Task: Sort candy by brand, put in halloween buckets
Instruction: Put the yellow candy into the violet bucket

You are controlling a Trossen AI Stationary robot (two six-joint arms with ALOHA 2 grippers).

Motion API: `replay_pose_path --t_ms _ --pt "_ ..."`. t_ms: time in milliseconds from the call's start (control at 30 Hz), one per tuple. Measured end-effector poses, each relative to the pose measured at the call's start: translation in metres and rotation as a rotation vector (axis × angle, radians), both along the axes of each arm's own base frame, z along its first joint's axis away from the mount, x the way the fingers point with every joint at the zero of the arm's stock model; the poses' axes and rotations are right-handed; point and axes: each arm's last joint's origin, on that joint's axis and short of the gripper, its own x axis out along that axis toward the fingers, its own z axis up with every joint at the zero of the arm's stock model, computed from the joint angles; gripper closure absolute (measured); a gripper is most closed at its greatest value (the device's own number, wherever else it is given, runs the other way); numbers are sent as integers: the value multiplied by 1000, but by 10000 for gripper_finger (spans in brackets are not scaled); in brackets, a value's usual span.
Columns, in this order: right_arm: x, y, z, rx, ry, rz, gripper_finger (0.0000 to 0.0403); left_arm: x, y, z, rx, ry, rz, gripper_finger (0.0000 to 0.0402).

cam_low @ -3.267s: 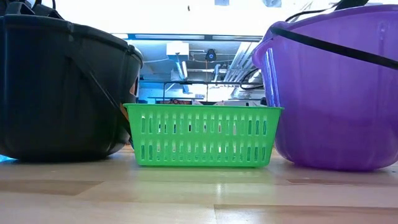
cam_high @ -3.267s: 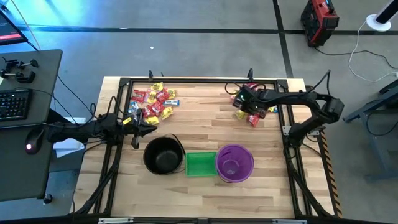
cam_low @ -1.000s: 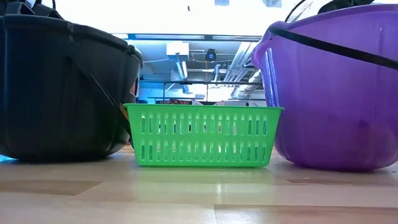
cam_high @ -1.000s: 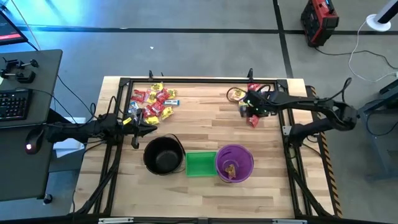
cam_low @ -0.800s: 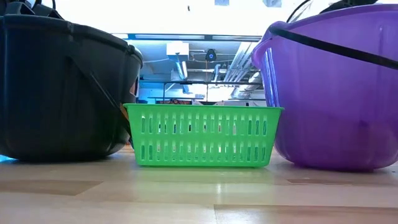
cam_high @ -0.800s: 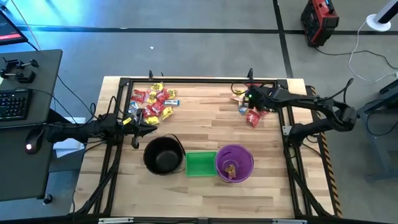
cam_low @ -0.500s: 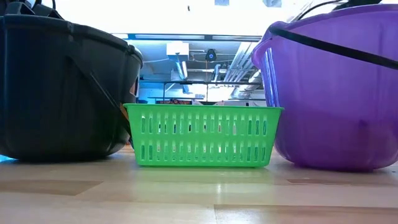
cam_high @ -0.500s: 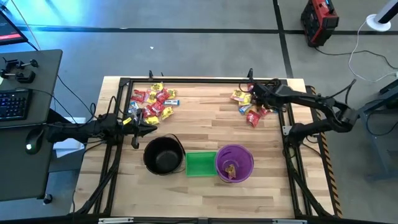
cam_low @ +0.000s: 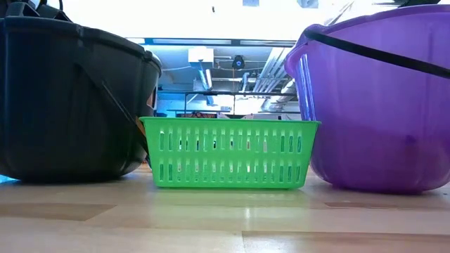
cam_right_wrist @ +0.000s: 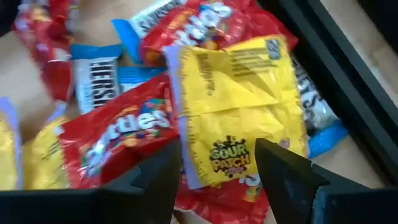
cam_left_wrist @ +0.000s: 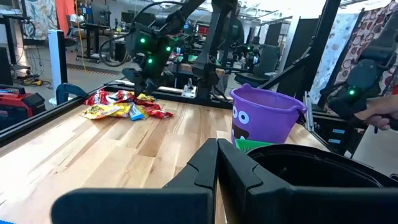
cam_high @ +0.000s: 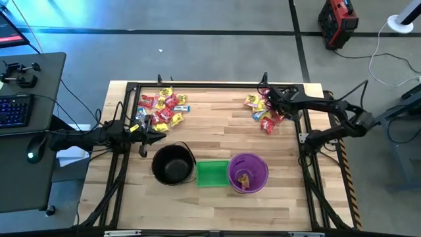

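Note:
Candy lies in two heaps on the table: a left pile (cam_high: pixel 162 108) and a right pile (cam_high: pixel 264 117) of yellow, red and blue-and-white packets. My right gripper (cam_high: pixel 270 104) hangs open over the right pile, pointing steeply down. Its fingers stand either side of a yellow Sour Patch packet (cam_right_wrist: pixel 236 112) without touching it. The black bucket (cam_high: pixel 172 164), green basket (cam_high: pixel 212 174) and purple bucket (cam_high: pixel 248 172) stand in a row near the middle of the table. One candy (cam_high: pixel 243 179) lies in the purple bucket. My left gripper (cam_high: pixel 154 137) waits shut and level beside the black bucket.
A dark metal frame (cam_high: pixel 197 85) runs along the table's edges, close behind the right pile (cam_right_wrist: pixel 348 68). Bare wood lies between the two piles and the buckets. In the low view the black bucket (cam_low: pixel 70 105), green basket (cam_low: pixel 228 151) and purple bucket (cam_low: pixel 380 105) block the table behind them.
My right gripper has moved a little toward the table's far right corner over the right candy pile, rolling about its own axis. It has opened.

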Motion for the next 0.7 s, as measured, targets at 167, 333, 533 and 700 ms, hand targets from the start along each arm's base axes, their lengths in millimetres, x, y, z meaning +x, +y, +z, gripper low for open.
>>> replay_pose_path --t_ms 167,333,533,700 --pt "-1 -1 -4 0 42 -4 204 0 0 0 0 0 0 402" --pt "1 -3 -14 30 65 2 204 0 0 0 0 0 0 402" --pt "4 -6 -21 50 103 40 241 0 0 0 0 0 0 401" --pt "3 -4 -17 59 121 84 341 0 0 0 0 0 0 402"
